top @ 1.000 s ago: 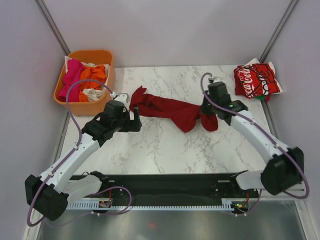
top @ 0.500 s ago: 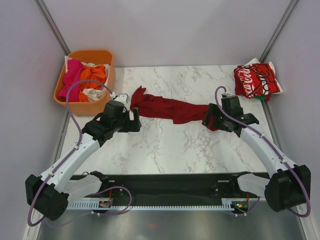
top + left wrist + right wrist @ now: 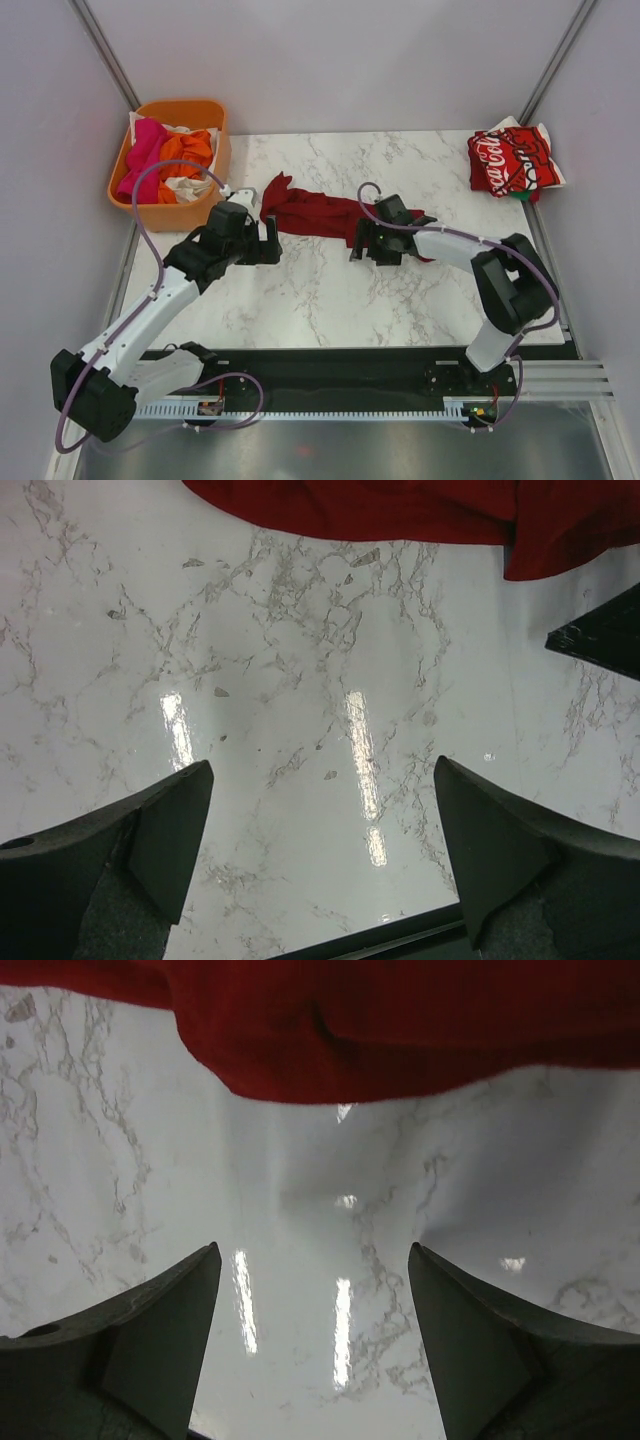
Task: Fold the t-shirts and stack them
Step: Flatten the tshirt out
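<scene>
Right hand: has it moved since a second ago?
Yes. The right hand has swung left, away from the Coca-Cola t-shirt, to the dark-red t-shirt's near edge.

The table (image 3: 330,290) top is glossy, smooth, white marble-patterned, mirroring lights. The dark-red t-shirt (image 3: 310,212) is soft, matt, creased cloth. The far-left tub (image 3: 222,150) looks smooth orange plastic.

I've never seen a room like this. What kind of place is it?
Probably a robot lab booth, not a home: a left arm and right arm bolted to a marble table, plain walls, and t-shirts in an orange tub.
</scene>
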Action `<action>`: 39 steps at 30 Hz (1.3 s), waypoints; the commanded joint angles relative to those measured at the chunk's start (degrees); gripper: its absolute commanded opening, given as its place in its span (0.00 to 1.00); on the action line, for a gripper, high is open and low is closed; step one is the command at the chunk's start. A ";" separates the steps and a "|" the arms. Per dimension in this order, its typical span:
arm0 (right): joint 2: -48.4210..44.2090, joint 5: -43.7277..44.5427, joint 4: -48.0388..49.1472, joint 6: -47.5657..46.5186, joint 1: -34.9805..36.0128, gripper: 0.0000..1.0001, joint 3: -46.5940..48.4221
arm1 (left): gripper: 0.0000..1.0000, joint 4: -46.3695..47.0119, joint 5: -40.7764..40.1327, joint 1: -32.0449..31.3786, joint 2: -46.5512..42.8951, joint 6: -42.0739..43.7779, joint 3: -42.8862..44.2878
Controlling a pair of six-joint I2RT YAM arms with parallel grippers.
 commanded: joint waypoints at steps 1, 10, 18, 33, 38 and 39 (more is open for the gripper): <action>4.90 6.75 1.14 -1.92 1.90 0.84 7.95 | 0.99 1.37 -0.26 0.35 -1.89 1.30 0.00; 17.12 14.30 -5.72 -5.62 4.62 0.83 21.76 | 0.99 1.46 0.18 0.35 -3.29 1.30 0.09; 22.30 20.73 -10.91 -8.43 6.47 0.65 28.00 | 0.99 1.46 0.88 0.35 -4.17 1.30 0.17; 1.89 32.24 -28.39 -14.05 9.28 0.00 36.79 | 0.99 1.46 -0.70 0.35 -4.44 1.22 0.09; -14.22 28.92 -37.17 -12.40 9.81 0.00 31.91 | 0.99 1.46 -2.45 0.44 -5.32 1.13 -0.09; -19.21 27.77 -37.89 -11.34 10.07 0.00 29.35 | 0.99 1.46 -2.63 0.44 -5.49 1.13 -0.09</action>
